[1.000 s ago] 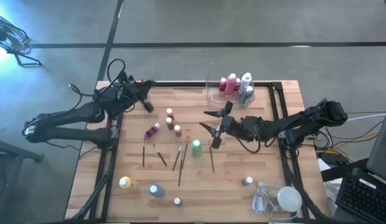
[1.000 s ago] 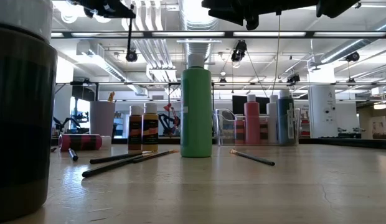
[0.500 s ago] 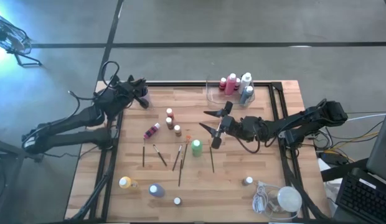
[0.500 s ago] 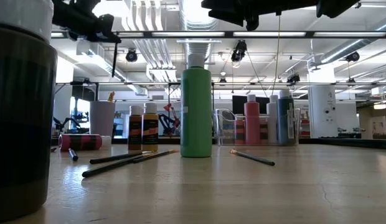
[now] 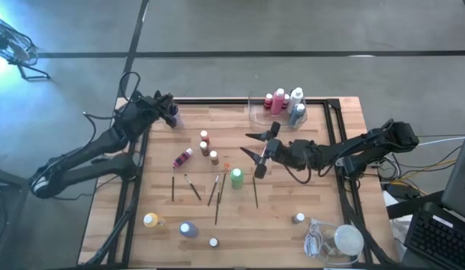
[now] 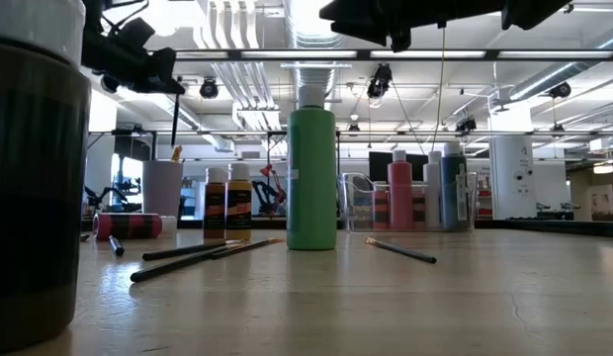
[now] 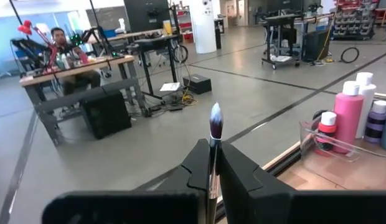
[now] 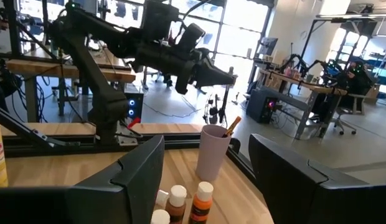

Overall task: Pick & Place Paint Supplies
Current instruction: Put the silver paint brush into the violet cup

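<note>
My left gripper (image 5: pixel 170 114) hovers over the table's far left corner, shut on a thin dark paintbrush (image 7: pixel 213 134) whose handle hangs below it (image 6: pixel 174 119), above the purple cup (image 6: pixel 162 188). The cup (image 8: pixel 211 152) holds another brush. My right gripper (image 5: pixel 253 149) hangs open above the table's middle, holding nothing. Below it stand a green bottle (image 5: pixel 236 178) and loose brushes (image 5: pixel 193 187) lying flat. Pink and pale bottles stand in the clear tray (image 5: pixel 256 112) at the far edge. My left gripper pinches the paintbrush between its two fingers close below the bristle end (image 7: pixel 211 152). The fingers lie level and across the brush. It stands upright with the bristles (image 7: pixel 215 118) up, the handle hanging below, clear of the table and cup.
Two brown bottles (image 5: pixel 208 147) and a lying pink one (image 5: pixel 183 157) sit left of centre. Yellow (image 5: pixel 151 220), purple-blue (image 5: pixel 188 229) and two small bottles (image 5: pixel 214 242) stand near the front edge. A white lump with a coiled cord (image 5: pixel 345 240) is at the front right.
My left gripper has sunk and swung toward the table's far left corner, nearer the purple cup, rolling a little. It stays shut on the paintbrush, which still hangs upright.
</note>
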